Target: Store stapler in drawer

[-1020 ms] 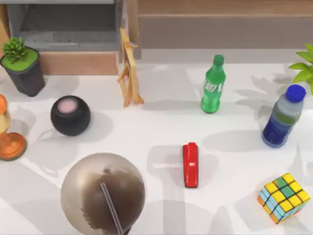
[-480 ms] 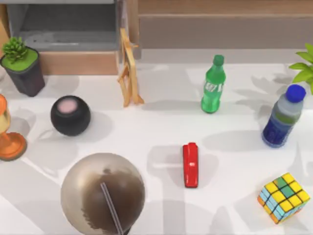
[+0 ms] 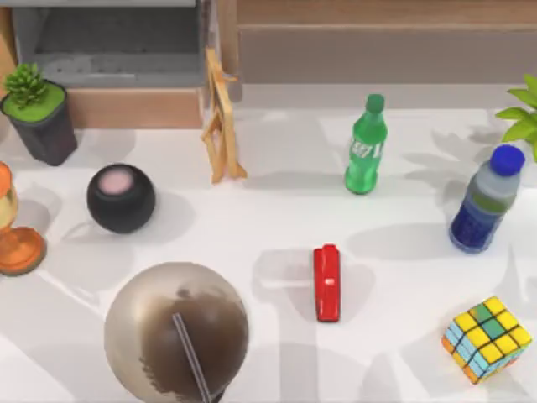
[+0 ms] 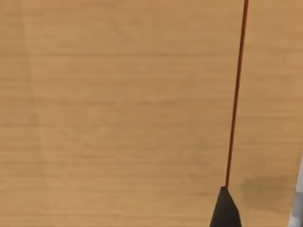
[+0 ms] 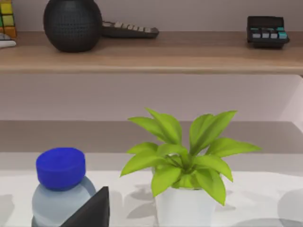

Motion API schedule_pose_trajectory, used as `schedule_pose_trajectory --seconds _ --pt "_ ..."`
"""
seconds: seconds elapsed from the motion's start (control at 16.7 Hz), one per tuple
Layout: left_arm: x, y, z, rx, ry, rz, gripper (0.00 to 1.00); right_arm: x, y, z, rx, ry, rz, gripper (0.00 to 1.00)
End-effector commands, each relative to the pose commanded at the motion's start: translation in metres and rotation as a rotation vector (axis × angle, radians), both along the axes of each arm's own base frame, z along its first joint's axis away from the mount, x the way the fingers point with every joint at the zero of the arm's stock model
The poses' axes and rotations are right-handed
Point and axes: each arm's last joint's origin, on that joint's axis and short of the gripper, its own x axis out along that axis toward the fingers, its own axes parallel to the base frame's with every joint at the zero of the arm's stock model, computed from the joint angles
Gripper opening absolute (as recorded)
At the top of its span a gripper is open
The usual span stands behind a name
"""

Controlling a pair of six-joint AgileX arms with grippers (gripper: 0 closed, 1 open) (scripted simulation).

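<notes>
a leafy green plant (image 5: 182, 156) in a white pot (image 5: 184, 208) stands on a white table (image 5: 265, 198), near the middle of the scene. beside it is a clear bottle (image 5: 59, 198) with a round blue cap (image 5: 60, 168). a dark, pointed piece of the arm's own hardware (image 5: 92, 210) overlaps the bottle's lower side. behind the table a wooden shelf (image 5: 151, 54) runs across a pale wall. on the shelf sit a round black speaker (image 5: 72, 23), a flat dark keyboard (image 5: 130, 29) just beside it, and a dark calculator (image 5: 267, 30) well apart at the other end. the edge of a colourful puzzle cube (image 5: 5, 16) shows at the shelf's far end, past the speaker.
</notes>
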Motion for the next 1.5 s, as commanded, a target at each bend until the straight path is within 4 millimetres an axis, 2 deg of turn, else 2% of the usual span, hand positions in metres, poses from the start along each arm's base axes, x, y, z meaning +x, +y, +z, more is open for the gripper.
schedule_pose_trajectory --seconds 0.06,0.12,0.66,0.78,1.2,1.5 --pt "0.0 0.0 0.0 0.0 0.0 0.0 0.02 0.0 0.0 0.0 0.0 0.0 0.0 1.0" --pt "0.0 0.0 0.0 0.0 0.0 0.0 0.0 0.0 0.0 0.0 0.0 0.0 0.0 1.0" --pt "-0.002 0.002 -0.005 -0.013 0.017 0.004 0.0 0.0 0.0 0.0 0.0 0.0 0.0 1.0" --pt "-0.01 0.004 -0.006 -0.015 0.02 0.011 0.0 0.0 0.0 0.0 0.0 0.0 0.0 1.0" --pt "-0.061 0.003 -0.006 -0.016 0.022 0.005 0.0 0.0 0.0 0.0 0.0 0.0 0.0 1.0" --pt "-0.063 0.002 -0.007 -0.015 0.023 0.003 0.0 0.0 0.0 0.0 0.0 0.0 0.0 1.0"
